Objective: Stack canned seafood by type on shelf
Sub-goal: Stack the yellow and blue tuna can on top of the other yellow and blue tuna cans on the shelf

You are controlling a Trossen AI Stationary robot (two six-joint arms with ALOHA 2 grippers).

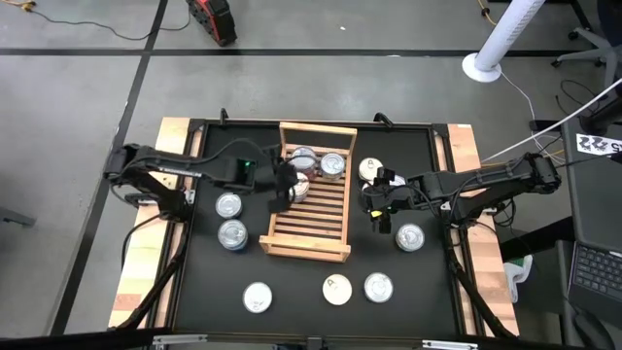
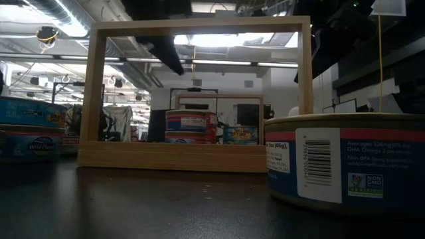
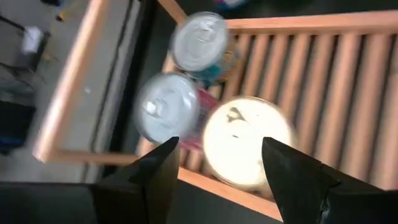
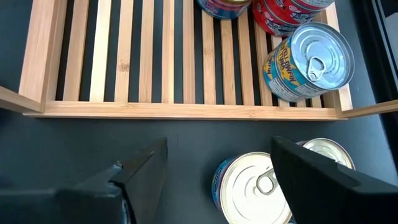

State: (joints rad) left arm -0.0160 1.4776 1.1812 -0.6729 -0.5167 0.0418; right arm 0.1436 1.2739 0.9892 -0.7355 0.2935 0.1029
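Note:
The wooden slatted shelf lies mid-table. At its far end stand two tins: a silver-lidded one and a red-labelled one. My left gripper holds the cream-lidded tin, at the shelf's left side. My right gripper is open just right of the shelf, above a silver-lidded tin standing on the table. A second tin stands beside that one. The shelf tins also show in the right wrist view, among them a yellow-and-blue tin.
More tins stand on the black table: two left of the shelf, one on the right, and three along the near side. The low view has a blue-labelled tin close by and the shelf's end rail.

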